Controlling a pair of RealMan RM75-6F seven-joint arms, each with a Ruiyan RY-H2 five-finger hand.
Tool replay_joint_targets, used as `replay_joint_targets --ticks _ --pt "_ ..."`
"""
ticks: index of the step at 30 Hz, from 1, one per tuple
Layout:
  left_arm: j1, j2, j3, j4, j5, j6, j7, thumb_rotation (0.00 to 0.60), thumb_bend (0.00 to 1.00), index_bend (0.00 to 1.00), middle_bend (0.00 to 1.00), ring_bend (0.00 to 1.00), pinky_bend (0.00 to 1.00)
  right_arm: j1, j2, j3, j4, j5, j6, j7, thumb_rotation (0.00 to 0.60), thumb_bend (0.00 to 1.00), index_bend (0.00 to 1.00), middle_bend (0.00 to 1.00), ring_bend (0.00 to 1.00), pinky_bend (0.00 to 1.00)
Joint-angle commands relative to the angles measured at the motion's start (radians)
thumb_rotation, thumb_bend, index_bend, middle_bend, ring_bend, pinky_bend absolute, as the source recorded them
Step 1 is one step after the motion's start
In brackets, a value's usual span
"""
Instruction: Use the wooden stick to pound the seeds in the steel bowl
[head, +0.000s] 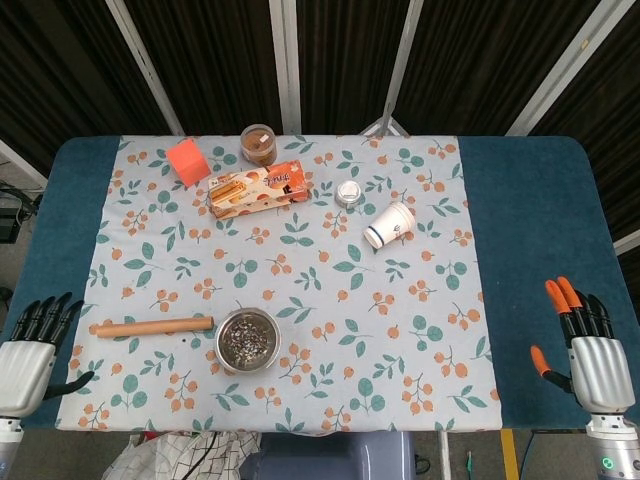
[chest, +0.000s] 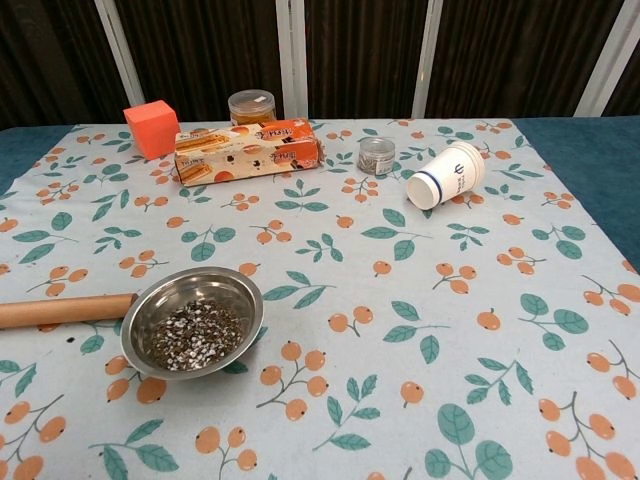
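Observation:
The wooden stick lies flat on the floral cloth at the front left, its right end just left of the steel bowl. In the chest view the stick reaches in from the left edge and ends beside the bowl, which holds dark and pale seeds. My left hand hovers at the table's front left corner, left of the stick, fingers spread and holding nothing. At the front right corner my right hand is also spread and holds nothing. Neither hand shows in the chest view.
At the back stand an orange cube, a brown-filled jar, a biscuit box and a small tin. A paper cup lies on its side right of centre. Blue table surface flanks the cloth.

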Motion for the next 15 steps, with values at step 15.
replay_joint_targets --ticks 15 --pt "-0.169 -0.017 -0.131 -0.207 -0.303 -0.244 0.34 0.6 0.2 0.26 0.24 0.17 0.29 0.008 0.011 -0.007 -0.011 -0.001 -0.024 0.02 0.6 0.37 0.0 0.0 0.0 0.0"
